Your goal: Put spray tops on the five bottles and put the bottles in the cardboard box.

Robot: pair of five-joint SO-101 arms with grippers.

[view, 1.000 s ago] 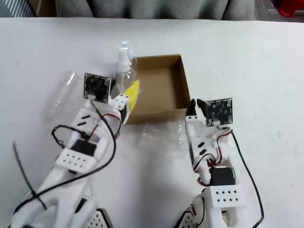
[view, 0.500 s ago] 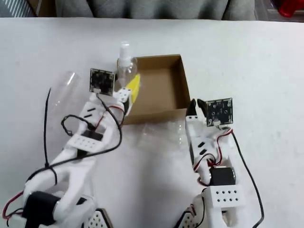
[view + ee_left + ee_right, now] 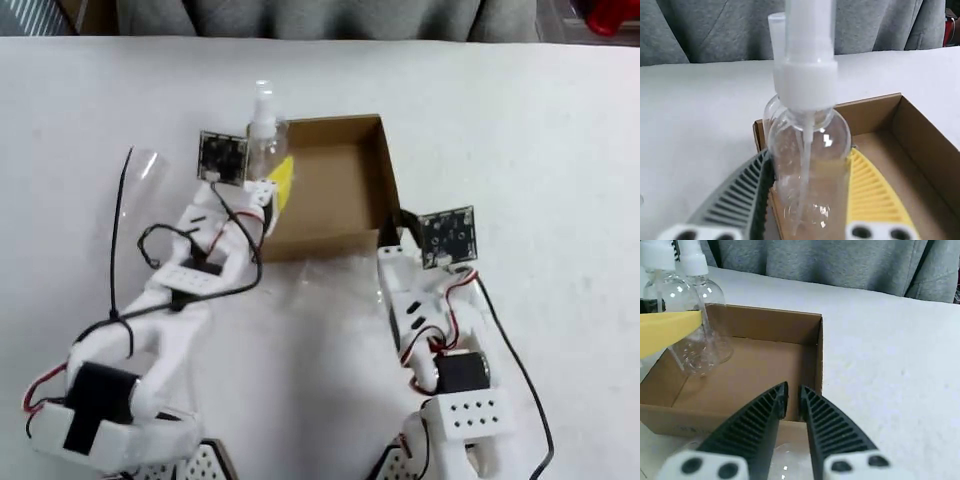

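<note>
Gripping an upright capped bottle (image 3: 265, 145), the left gripper (image 3: 268, 182) stood over the cardboard box (image 3: 340, 190)'s left wall in the high view. Its wrist view put the box floor just beyond the jaws. The right gripper (image 3: 792, 395), slightly open and holding nothing, faced the box's near wall.

No text, number or sign can be read anywhere. The cardboard box (image 3: 765, 327) carries a small dark printed mark low on its outer front wall, seen from the right wrist, too small and blurred to make out
</note>
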